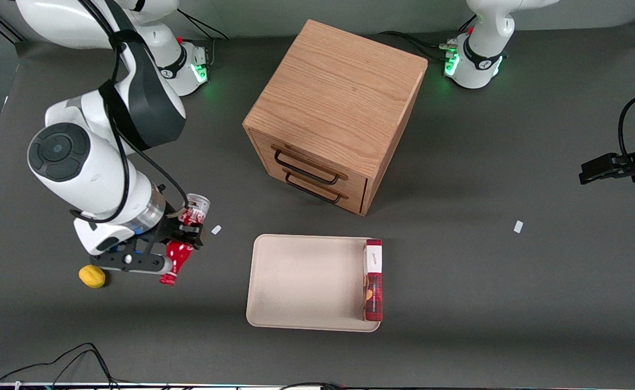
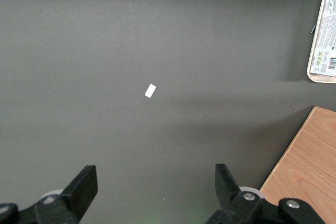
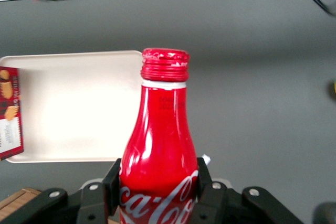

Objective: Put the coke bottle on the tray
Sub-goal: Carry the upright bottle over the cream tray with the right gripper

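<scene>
My right gripper is shut on the coke bottle, a slim red bottle with white script. It holds the bottle above the table, tilted, with the red cap toward the front camera and the silvery base away from it. In the right wrist view the bottle sits between both finger pads, which press on its body. The beige tray lies flat on the table beside the gripper, toward the parked arm's end, and shows in the right wrist view.
A flat red-and-white box lies on the tray's edge toward the parked arm. A wooden drawer cabinet stands farther from the front camera than the tray. A yellow lemon lies beside the gripper. Small white scraps lie on the table.
</scene>
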Controlling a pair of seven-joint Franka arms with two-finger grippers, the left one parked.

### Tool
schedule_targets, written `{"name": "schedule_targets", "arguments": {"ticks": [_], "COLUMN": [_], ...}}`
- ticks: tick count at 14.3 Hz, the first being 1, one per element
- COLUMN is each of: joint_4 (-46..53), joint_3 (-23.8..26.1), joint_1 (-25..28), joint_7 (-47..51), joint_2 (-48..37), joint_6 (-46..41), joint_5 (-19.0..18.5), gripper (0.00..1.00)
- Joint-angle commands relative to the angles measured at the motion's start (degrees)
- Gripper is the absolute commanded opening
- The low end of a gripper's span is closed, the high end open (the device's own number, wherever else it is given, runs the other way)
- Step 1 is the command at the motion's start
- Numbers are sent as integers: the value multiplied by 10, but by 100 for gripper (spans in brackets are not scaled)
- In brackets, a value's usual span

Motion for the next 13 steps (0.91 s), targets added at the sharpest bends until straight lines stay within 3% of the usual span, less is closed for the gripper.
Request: {"name": "schedule_targets", "arguments": {"ticks": [1,6,13], "joint_4": [86,86,85], "joint_3": [8,31,58], "joint_1": [1,0,0], "joint_7": [-78,-95,-92], "joint_2": [86,184,277], "joint_6": [63,192,263], "joint_5": [-11,-10,-7], "gripper": [24,24,24]}}
